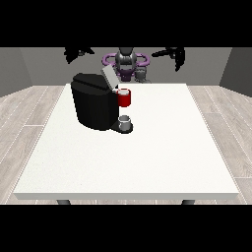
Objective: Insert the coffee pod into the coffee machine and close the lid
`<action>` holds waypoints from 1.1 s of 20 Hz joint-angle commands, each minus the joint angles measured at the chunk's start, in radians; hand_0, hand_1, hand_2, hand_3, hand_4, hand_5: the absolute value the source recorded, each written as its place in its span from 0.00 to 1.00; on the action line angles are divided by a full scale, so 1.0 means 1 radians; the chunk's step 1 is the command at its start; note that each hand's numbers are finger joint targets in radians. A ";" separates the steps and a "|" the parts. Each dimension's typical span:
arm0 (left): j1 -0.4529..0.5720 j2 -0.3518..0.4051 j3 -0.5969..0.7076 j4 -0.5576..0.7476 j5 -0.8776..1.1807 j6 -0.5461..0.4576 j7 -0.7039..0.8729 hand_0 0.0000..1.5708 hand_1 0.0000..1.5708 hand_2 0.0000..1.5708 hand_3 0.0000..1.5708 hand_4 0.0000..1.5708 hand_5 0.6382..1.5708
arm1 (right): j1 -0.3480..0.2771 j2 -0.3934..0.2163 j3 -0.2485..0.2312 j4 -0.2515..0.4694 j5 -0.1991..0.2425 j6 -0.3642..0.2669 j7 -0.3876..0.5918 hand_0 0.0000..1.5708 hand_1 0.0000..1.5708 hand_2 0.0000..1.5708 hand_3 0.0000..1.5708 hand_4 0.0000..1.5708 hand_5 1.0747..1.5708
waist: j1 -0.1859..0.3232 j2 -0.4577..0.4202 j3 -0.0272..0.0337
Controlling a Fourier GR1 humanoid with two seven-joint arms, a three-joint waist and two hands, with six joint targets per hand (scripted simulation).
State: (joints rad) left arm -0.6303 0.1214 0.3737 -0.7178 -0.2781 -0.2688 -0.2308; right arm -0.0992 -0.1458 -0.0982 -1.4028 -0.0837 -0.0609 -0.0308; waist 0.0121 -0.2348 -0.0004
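coffee machine [95, 107]: black, on white table [147, 162], lid [109, 76] raised and tilted | coffee pod: cannot tell where it is | grey cup [125, 121] on machine's base | hand at view's left [78, 52] and hand at view's right [172, 53]: raised, holding nothing, finger state unclear

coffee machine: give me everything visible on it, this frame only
The coffee machine is a boxy black body that looks like matte plastic, standing upright on the white table, left of centre and toward the robot's side. Its grey lid is tilted up, open. A red pod holder sticks out at its right, and a small grey cup sits on the base below. Neither hand touches it.
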 commanded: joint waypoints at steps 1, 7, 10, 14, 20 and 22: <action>0.084 -0.044 -0.005 -0.027 0.036 -0.023 -0.028 0.00 0.00 0.00 0.00 0.00 1.00 | -0.060 -0.041 0.019 -0.057 0.002 0.037 0.063 0.00 0.00 0.00 0.00 0.00 1.00 | 0.038 -0.022 -0.0001; 0.148 -0.081 -0.007 -0.095 0.097 -0.041 0.006 0.00 0.00 0.00 0.00 0.02 1.00 | -0.113 -0.047 0.040 -0.083 -0.008 0.078 0.086 0.00 0.00 0.00 0.00 0.00 1.00 | 0.084 0.006 0.0003; 0.128 -0.119 -0.055 -0.200 0.119 -0.029 0.054 0.00 0.00 0.00 0.00 0.00 1.00 | -0.103 -0.024 0.049 -0.009 0.040 0.061 -0.007 0.00 0.00 0.00 0.00 0.00 1.00 | 0.141 0.031 0.0009; 0.232 -0.090 -0.077 -0.286 0.149 -0.081 0.025 0.00 0.00 0.00 0.00 0.07 1.00 | -0.151 -0.027 0.080 -0.034 0.070 0.066 0.047 0.00 0.00 0.00 0.00 0.14 1.00 | 0.135 0.060 0.0005; 0.243 -0.113 -0.106 -0.407 0.202 -0.030 0.108 0.00 0.00 0.00 0.00 0.00 1.00 | -0.254 -0.012 0.050 0.029 0.058 0.064 0.045 0.00 0.00 0.00 0.00 0.00 1.00 | 0.169 0.140 0.0007; 0.274 -0.106 -0.114 -0.454 0.231 -0.019 0.125 0.00 0.00 0.00 0.00 0.00 1.00 | -0.257 -0.025 0.029 0.049 0.012 0.124 0.026 0.00 0.00 0.00 0.00 0.00 1.00 | 0.130 0.162 0.0006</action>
State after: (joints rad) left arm -0.3674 0.0134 0.2651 -1.1010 -0.0779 -0.3027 -0.1253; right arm -0.3005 -0.1688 -0.0439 -1.3950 -0.0467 0.0370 0.0151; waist 0.1491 -0.1344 0.0003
